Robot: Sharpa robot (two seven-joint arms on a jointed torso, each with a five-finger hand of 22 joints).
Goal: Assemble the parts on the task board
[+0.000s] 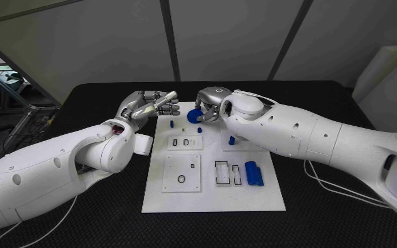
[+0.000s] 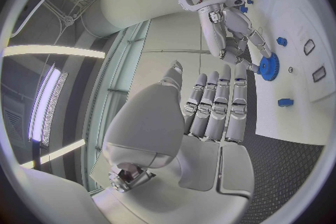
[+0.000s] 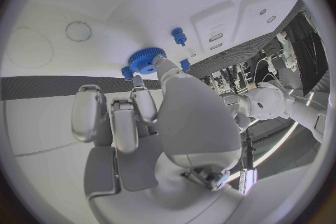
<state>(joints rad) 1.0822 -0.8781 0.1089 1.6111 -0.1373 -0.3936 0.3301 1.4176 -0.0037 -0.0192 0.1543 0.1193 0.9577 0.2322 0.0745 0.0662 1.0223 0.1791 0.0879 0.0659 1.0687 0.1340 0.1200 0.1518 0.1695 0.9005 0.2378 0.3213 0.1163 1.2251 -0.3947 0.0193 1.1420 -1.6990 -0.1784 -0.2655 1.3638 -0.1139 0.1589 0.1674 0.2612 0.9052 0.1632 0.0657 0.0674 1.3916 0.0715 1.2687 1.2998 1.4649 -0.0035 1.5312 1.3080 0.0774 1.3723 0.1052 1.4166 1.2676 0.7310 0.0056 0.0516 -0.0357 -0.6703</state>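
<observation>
The white task board (image 1: 213, 199) lies in the middle of the black table. My right hand (image 1: 213, 103) hovers over the board's far end and pinches a blue gear (image 1: 194, 116) between thumb and fingers. That gear (image 3: 145, 60) sits at the fingertips in the right wrist view, close above the board; I cannot tell if it touches. My left hand (image 1: 151, 107) is raised beside the board's far left corner, fingers stretched out, holding nothing. The left wrist view shows those fingers (image 2: 213, 103) reaching toward the gear (image 2: 268, 65) and the right hand (image 2: 231, 33).
Two blue cylinders (image 1: 253, 173) lie side by side on the board's right half, next to rectangular slots (image 1: 228, 173). A blue peg (image 1: 232, 140) stands mid-board and small pegs (image 1: 172, 124) near the far left. Square inset plates (image 1: 181, 173) sit on the left half.
</observation>
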